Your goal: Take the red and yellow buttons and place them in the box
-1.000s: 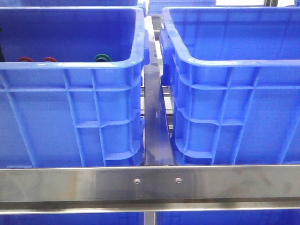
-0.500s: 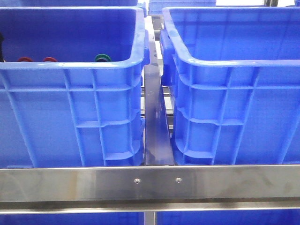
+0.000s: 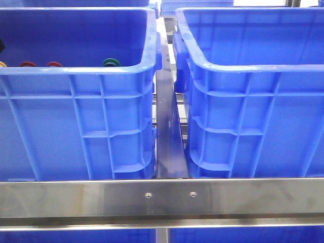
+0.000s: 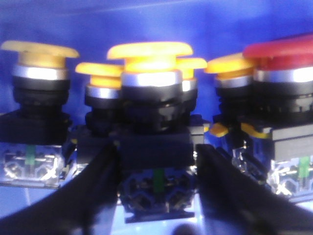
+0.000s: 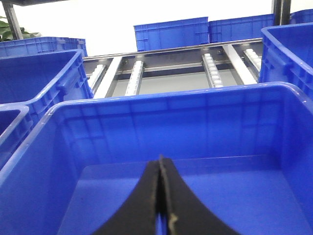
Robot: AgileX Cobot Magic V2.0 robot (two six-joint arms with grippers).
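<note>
Two blue crates [image 3: 76,126] [image 3: 253,121] stand side by side. Left crate holds five yellow buttons [image 4: 149,54], one red button [image 4: 283,49] in the wrist view.

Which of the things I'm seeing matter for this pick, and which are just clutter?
For the job:
yellow buttons
red button
left crate
right crate
left gripper, fingers astride a yellow button's body

Just there:
green cap
steel rail
far crates
</note>
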